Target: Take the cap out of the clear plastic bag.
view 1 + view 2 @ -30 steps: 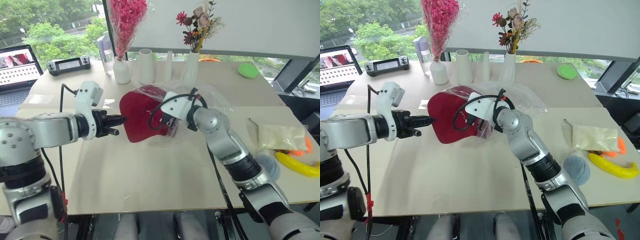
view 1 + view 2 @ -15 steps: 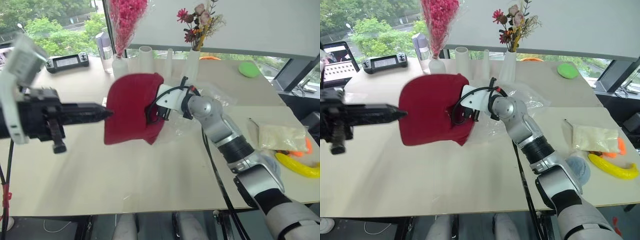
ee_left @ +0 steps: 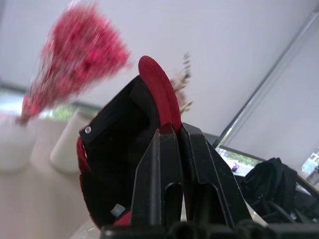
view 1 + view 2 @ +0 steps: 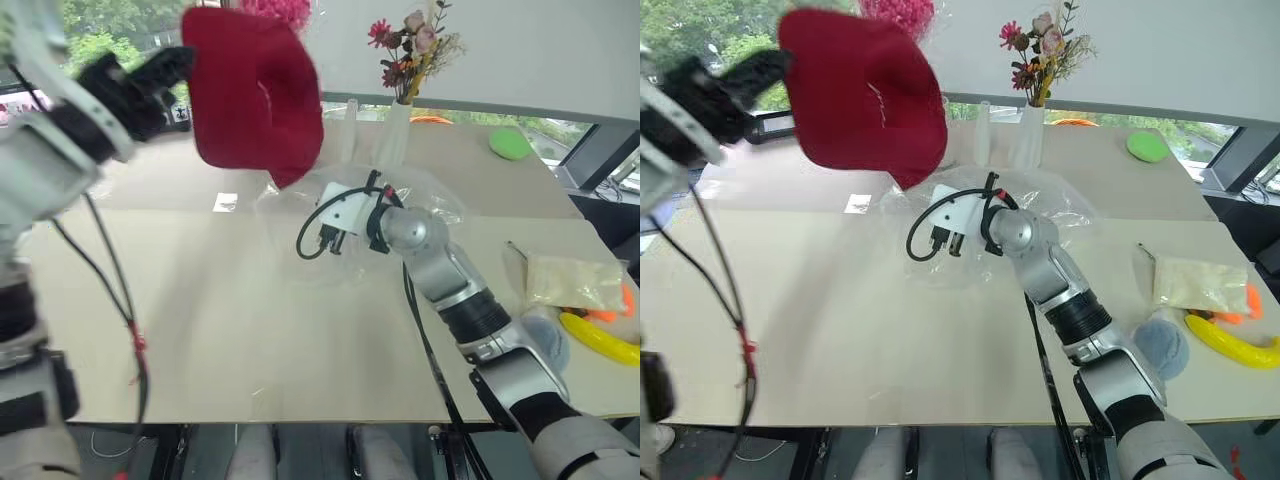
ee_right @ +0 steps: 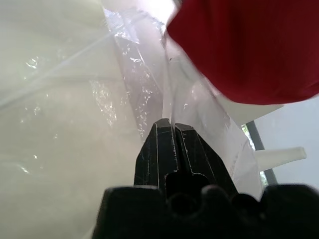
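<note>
Lifted clear of the clear plastic bag [image 4: 1040, 205], the cap [image 4: 865, 95] hangs from left jaws — right jaws (seemingly) pinch plastic.

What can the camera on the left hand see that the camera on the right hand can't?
The left wrist view alone shows the left gripper shut on the cap's brim, with the pink flower bunch behind. The right wrist view alone shows the right gripper pinching the clear plastic bag. Both show the red cap, lifted out of the bag.

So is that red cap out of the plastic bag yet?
Out. The cap hangs in the air, pinched by the left fingers, above the clear plastic bag on the table.
</note>
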Motion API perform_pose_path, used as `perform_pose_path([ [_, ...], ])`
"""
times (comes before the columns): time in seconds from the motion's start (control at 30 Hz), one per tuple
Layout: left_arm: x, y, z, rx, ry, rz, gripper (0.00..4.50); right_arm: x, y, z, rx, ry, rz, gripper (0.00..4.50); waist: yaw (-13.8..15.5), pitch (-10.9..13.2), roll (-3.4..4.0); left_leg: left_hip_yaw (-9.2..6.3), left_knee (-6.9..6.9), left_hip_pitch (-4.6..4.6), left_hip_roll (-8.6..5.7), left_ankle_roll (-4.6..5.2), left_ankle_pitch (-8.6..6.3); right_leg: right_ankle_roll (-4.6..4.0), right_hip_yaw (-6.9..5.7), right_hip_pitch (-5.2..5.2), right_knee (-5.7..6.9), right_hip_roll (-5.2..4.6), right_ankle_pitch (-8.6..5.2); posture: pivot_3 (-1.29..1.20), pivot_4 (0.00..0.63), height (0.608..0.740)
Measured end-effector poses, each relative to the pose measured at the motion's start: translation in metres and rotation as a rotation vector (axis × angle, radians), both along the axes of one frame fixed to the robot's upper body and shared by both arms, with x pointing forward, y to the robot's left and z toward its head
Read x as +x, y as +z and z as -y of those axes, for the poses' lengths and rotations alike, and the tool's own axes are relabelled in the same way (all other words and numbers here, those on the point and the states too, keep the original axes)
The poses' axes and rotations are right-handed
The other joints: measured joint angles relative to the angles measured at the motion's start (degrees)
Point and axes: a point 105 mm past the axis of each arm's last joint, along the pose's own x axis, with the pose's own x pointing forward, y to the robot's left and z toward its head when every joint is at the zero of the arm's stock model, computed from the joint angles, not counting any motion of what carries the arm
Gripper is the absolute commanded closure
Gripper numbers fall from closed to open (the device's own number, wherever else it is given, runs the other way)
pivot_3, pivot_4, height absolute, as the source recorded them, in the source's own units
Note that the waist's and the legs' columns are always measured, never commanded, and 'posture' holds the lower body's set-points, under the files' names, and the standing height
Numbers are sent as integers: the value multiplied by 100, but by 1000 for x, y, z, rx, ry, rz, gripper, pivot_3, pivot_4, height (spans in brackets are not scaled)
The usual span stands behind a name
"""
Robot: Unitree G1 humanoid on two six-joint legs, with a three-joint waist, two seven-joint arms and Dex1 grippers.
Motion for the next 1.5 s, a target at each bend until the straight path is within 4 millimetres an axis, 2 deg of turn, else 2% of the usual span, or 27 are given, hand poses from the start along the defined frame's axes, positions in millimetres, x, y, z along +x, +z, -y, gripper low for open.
perform_pose_path([
  [0.07,13,-15,-4,-12,62,-15,4477,-2,1,3,10,-14,-1,4500,-27,0,0,1,-8,2,0,0,0,-1,0,-2,0,1,0,0,150,740],
  [0.13,32,-37,-22,-7,202,-43,4477,-3,0,7,10,-37,-7,4500,-38,0,0,1,-20,13,1,-2,1,-6,1,-2,5,4,0,0,150,740],
  [0.2,47,-65,-43,97,365,-73,4477,-4,-1,9,13,-48,-11,4500,-50,0,0,1,-30,20,1,-6,4,-9,1,-2,5,5,1,0,150,740],
  [0.3,56,-96,-55,154,445,-127,4477,-4,0,11,12,-61,-11,4500,-22,0,0,1,-24,12,1,-6,4,-8,-1,-1,1,3,1,0,150,740],
  [0.57,51,-125,-89,108,518,-203,4477,-6,4,9,36,-64,-16,4500,-3,-1,0,-1,-13,23,1,-7,4,-5,-2,13,12,1,2,0,150,740],
  [0.6,50,-127,-90,126,520,-208,3839,-7,4,8,40,-60,-19,4500,3,-1,0,-1,-11,23,0,-8,6,-5,-3,14,13,1,2,0,150,740],
  [0.63,50,-127,-91,141,523,-210,3722,-7,4,7,43,-57,-21,4500,3,-1,0,-1,-10,23,0,-9,6,-5,-3,15,13,1,2,0,150,740],
  [0.77,51,-140,-91,209,495,-246,2208,-8,4,4,49,-51,-23,4500,-17,-1,0,-1,-11,20,1,-9,7,-4,-3,9,12,2,4,0,150,740],
  [0.83,47,-137,-85,276,445,-251,1499,-8,4,3,53,-47,-25,4500,-27,0,0,-2,-16,13,3,-8,8,-5,-3,0,13,3,3,0,150,740],
  [0.87,42,-130,-79,343,403,-241,1181,-8,4,3,55,-45,-27,4500,-33,2,-4,-4,-20,9,3,-8,8,-5,-3,-4,13,5,3,0,150,740],
  [0.9,38,-123,-75,387,375,-228,667,-8,4,3,56,-44,-27,4500,-38,2,-5,-4,-21,6,3,-8,7,-5,-3,-6,13,4,3,0,150,740],
  [0.97,23,-94,-59,501,283,-168,76,-8,4,2,56,-42,-28,4500,-49,3,-6,-4,-25,3,3,-9,7,-5,-3,-8,7,4,3,0,150,740],
  [1.03,5,-70,-44,620,213,-104,76,-8,5,0,60,-32,-27,4500,-70,3,-5,-3,-29,6,2,-10,6,-4,-3,-7,3,2,2,0,150,740],
  [1.1,-9,-60,-35,735,165,-78,76,-8,6,-2,60,-25,-24,4500,-88,1,0,-1,-35,22,1,-10,6,-7,-2,2,6,0,-2,0,150,740],
  [1.23,-16,-86,-38,884,129,-193,76,-6,8,-3,49,-17,-10,4500,-147,4,-2,-2,-33,27,6,-11,6,-16,-3,0,18,6,-8,0,150,740],
  [1.3,-19,-91,-40,923,119,-219,76,-4,8,-4,48,-12,-12,4500,-171,5,-4,-2,-27,23,6,-11,6,-16,-3,-2,20,5,-8,0,150,740],
  [1.4,-21,-86,-36,941,116,-196,76,-2,10,-6,50,-6,-11,4500,-176,5,-4,-4,-30,23,6,-9,7,-16,-3,-2,19,5,-9,0,150,740],
  [1.5,-11,-75,-32,888,163,-115,76,-5,9,-12,85,26,-42,4500,-166,5,-4,-4,-27,22,4,-8,8,-15,-3,1,21,5,-10,0,150,740],
])
